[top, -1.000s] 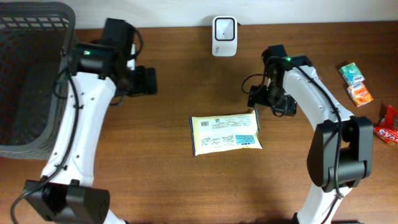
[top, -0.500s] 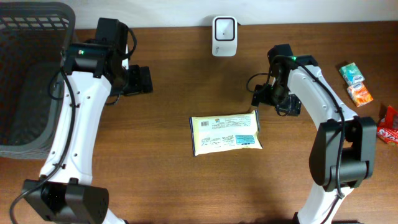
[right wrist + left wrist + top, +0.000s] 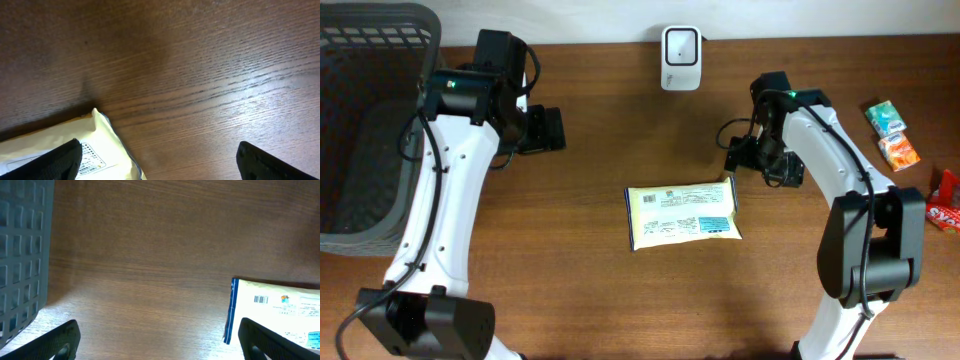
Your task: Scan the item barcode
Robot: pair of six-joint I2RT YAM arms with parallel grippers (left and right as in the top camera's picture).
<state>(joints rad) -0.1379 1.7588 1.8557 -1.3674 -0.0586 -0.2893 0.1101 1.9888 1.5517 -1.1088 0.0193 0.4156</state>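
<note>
The item, a flat pale-yellow packet with a blue edge, lies label up in the middle of the table, and a small barcode shows on its label. A white scanner stands at the table's back edge. My left gripper hovers open to the packet's far left, high above the table. My right gripper stands open just above the packet's upper right corner, and nothing is between its fingers.
A dark mesh basket fills the left end of the table, and its wall shows in the left wrist view. Small snack packets, one green, one orange and one red, lie at the right edge.
Over the last second the left gripper drew slightly back and left, and the right gripper shifted a little right and away from the packet. Both have stayed still since half a second ago.
</note>
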